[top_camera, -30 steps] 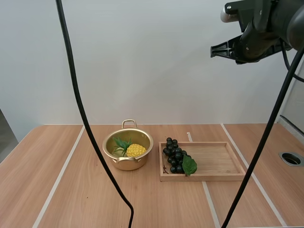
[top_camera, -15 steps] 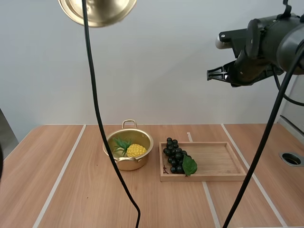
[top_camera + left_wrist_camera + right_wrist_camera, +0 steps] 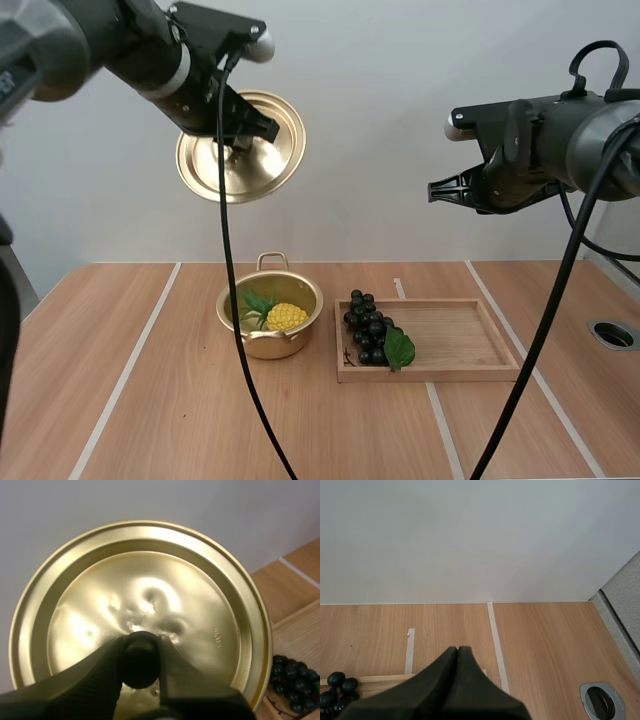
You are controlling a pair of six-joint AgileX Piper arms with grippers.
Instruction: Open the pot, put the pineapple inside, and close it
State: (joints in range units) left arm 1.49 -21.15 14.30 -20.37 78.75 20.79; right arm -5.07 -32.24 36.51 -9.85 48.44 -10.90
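My left gripper hangs high over the table, shut on the black knob of the gold lid. In the left wrist view my left gripper pinches the knob, and the lid faces the camera with its top. Under it on the table stands the open gold pot, and the yellow pineapple with green leaves lies inside. My right gripper is raised high above the wooden tray. Its fingers lie together as one dark wedge with nothing in them.
Dark grapes with a green leaf lie at the tray's left end, right of the pot. The grapes show beyond the lid's rim, and the grapes also sit near the right fingers. A round metal grommet is set in the table's right edge.
The left arm has come down into view with the lid, from the top edge to above the pot. The right arm has sunk a little and shifted left.
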